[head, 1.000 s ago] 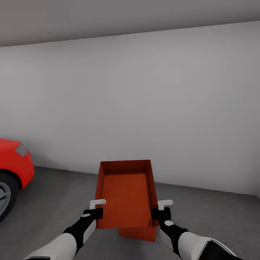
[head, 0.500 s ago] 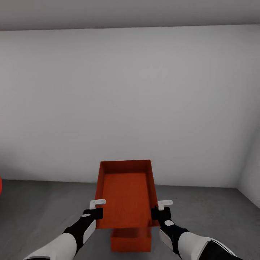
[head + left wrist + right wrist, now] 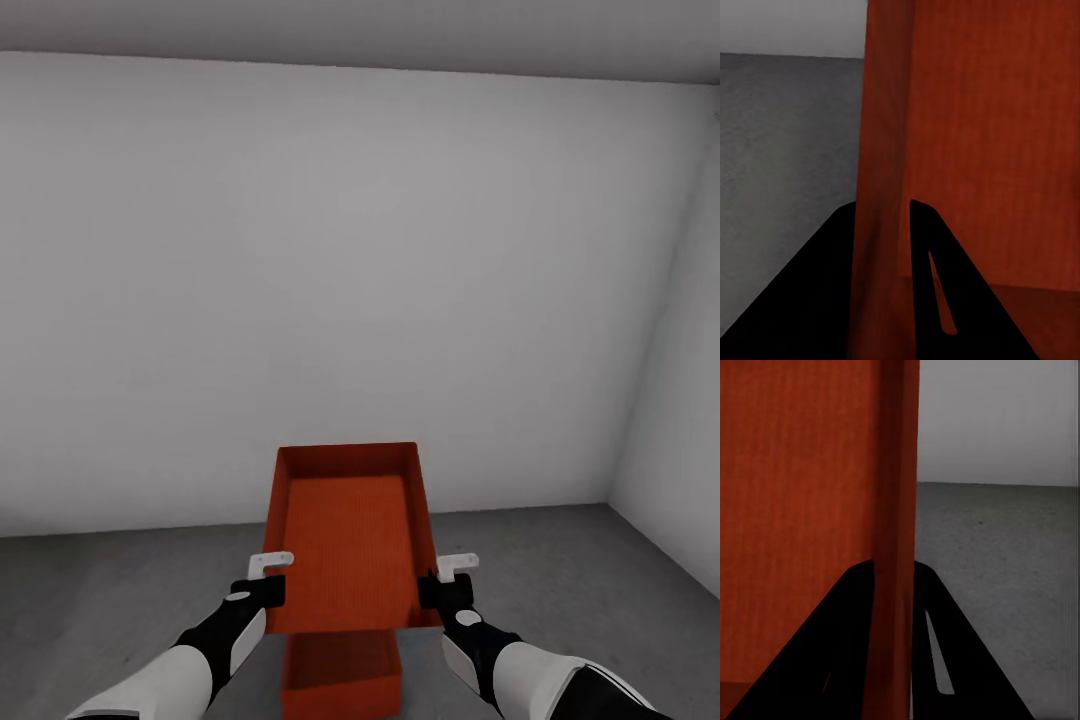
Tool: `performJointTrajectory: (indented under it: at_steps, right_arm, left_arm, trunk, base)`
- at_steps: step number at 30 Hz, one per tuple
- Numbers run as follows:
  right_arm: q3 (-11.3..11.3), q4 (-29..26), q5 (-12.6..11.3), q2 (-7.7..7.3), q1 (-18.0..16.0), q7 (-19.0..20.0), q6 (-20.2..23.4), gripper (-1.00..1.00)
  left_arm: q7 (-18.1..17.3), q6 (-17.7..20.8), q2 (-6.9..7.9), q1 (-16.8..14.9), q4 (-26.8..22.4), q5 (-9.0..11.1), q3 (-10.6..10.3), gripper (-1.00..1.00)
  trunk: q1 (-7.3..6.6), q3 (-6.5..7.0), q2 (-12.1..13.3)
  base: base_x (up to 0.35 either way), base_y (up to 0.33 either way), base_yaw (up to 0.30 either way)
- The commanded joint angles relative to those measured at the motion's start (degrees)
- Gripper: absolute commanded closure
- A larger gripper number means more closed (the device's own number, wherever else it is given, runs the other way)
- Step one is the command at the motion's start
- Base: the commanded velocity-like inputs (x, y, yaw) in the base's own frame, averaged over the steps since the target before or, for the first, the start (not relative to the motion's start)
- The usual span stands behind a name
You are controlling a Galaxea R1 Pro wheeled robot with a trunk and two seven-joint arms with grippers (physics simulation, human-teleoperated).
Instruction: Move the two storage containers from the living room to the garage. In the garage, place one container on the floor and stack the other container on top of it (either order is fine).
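In the head view I hold one orange-red storage container [image 3: 350, 530] level in front of me, above the garage floor [image 3: 120, 590]. My left gripper [image 3: 272, 572] is shut on its left wall and my right gripper [image 3: 455, 570] on its right wall. The second storage container [image 3: 340, 678] rests on the floor directly under the near end of the held one, partly hidden by it. In the left wrist view the left gripper [image 3: 883, 206] pinches the orange wall [image 3: 881, 150]. In the right wrist view the right gripper [image 3: 894, 564] clamps the opposite wall [image 3: 897, 472].
A plain white wall [image 3: 350, 300] runs across ahead, and a second white wall [image 3: 680, 400] meets it in a corner at the right. Dark grey concrete floor spreads to both sides of the containers.
The camera has turned to the right: the red car has left the picture at the left and the room's right corner has come in. The container on the floor now lies more squarely under the held one.
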Motion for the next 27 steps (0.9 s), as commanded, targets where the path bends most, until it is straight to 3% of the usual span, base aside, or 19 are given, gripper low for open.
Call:
performJointTrajectory:
  at_steps: [1, 27]
  right_arm:
    - [-2.13, 0.11, -0.01, 0.01, -0.02, -0.14, 0.02, 1.0]
    - [-2.09, 0.1, -0.01, 0.01, -0.02, -0.08, 0.04, 1.0]
  left_arm:
    - [0.43, -0.13, 1.81, -0.05, -0.93, -0.32, 1.7, 1.0]
    - [0.43, -0.13, 1.81, -0.05, -0.91, -0.32, 1.7, 1.0]
  trunk:
    - [0.01, -0.09, -0.07]
    - [0.01, -0.09, -0.07]
  base:
    - [0.006, 0.003, -0.059]
    - [0.0, 0.0, -0.003]
